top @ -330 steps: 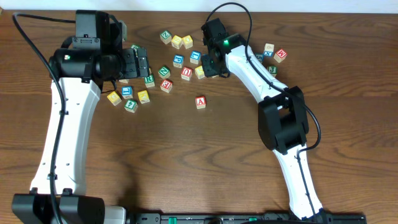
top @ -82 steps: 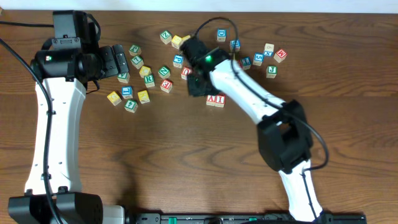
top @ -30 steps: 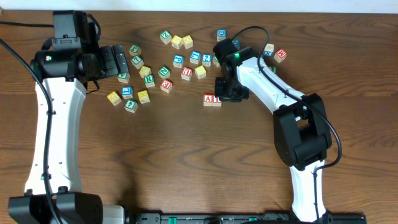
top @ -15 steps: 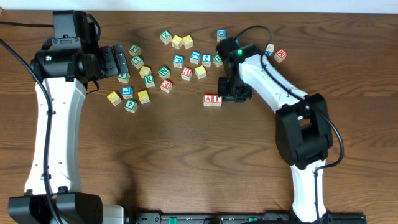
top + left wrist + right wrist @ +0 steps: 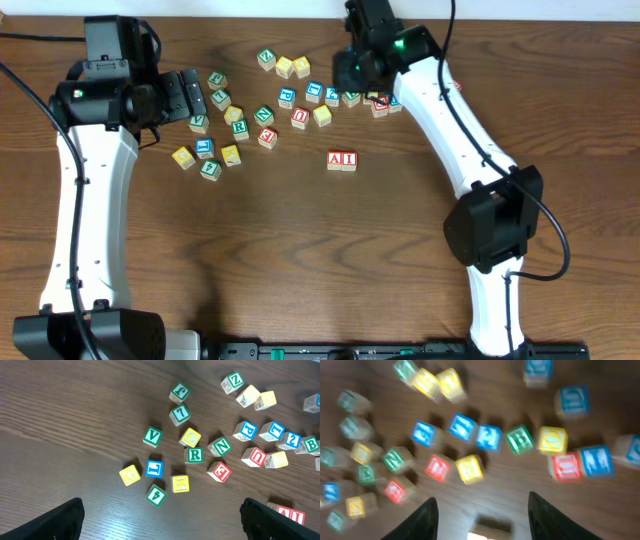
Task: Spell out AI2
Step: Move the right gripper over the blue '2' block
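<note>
Over the far row of loose blocks, the right gripper: spread wide, nothing between the fingers. Off to the left, the left gripper: likewise parted and empty, poised above the left-hand scatter, well apart from the spelling.

Already laid near the middle of the table: red A block and red I block, touching, side by side, A first as read from overhead. Not yet there: the 2. Most likely the blue 2 block, legible from the left wrist view, sitting in the far row with another blue block just beside it on one flank and the green B block on the other. Too blurred in the right wrist view to read any face for certain.

Judged as the third and last step: fetching the 2. Calls for lowering the open jaws onto that one block alone. Tight going, with neighbours close on both flanks, so better to close across the two faces that look out of the row. Then across to the bare wood just right of the I block, down touching or just beside it, numeral up and in line, without nudging A or I.

Further out: yellow, green, red and blue lettered blocks strewn along the far side, none needed for this word.
</note>
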### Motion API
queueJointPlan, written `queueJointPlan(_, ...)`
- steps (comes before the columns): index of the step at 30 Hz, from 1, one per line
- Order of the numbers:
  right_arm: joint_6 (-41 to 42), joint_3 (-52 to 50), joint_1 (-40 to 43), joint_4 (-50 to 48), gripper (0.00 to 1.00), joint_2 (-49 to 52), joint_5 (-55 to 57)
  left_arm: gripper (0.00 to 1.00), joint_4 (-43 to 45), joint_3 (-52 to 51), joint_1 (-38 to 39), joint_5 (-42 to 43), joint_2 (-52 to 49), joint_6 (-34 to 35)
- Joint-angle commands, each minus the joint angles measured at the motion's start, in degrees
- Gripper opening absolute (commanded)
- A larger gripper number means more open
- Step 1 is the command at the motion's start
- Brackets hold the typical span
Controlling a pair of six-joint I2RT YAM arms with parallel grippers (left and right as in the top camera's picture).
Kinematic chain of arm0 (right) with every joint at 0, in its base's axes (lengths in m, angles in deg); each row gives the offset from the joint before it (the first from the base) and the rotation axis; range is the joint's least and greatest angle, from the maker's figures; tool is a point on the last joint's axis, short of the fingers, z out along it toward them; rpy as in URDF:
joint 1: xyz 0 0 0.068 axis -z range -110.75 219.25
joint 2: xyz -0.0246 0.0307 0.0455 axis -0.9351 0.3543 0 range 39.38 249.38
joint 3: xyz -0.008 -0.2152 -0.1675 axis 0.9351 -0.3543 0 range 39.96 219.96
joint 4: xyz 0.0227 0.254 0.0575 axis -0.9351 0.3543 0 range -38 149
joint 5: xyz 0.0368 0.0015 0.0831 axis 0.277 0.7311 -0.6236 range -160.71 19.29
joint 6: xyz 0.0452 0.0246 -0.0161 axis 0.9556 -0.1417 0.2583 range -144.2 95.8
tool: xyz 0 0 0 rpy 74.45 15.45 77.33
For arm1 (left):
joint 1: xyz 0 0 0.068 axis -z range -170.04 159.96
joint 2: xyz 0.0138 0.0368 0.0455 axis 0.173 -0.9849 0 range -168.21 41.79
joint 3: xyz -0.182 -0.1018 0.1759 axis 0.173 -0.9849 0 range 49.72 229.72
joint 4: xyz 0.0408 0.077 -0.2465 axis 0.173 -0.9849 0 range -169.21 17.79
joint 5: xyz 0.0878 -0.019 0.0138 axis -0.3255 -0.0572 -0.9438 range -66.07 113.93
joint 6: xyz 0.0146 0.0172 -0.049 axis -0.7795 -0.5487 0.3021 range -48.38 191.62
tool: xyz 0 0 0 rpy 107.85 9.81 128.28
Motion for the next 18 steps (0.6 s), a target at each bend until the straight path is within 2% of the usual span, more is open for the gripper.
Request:
queueJointPlan(1,-0.4,0.8,-1.3,-4.0,0.52,1.5,-0.1,0.98,-0.2,0.9,-0.1,-3.0,0.1,0.1)
queueJointPlan(10,3.4,0.8,-2.1,-11.0,0.52,7.0,0.0,0.98,-0.2,0.9,-0.1,-4.6,0.1,0.1)
queueJointPlan(18,3.9,0.8,-2.4,-13.1,0.47,10.6,3.3,0.98,-0.2,0.9,-0.1,-4.6,0.1,0.1)
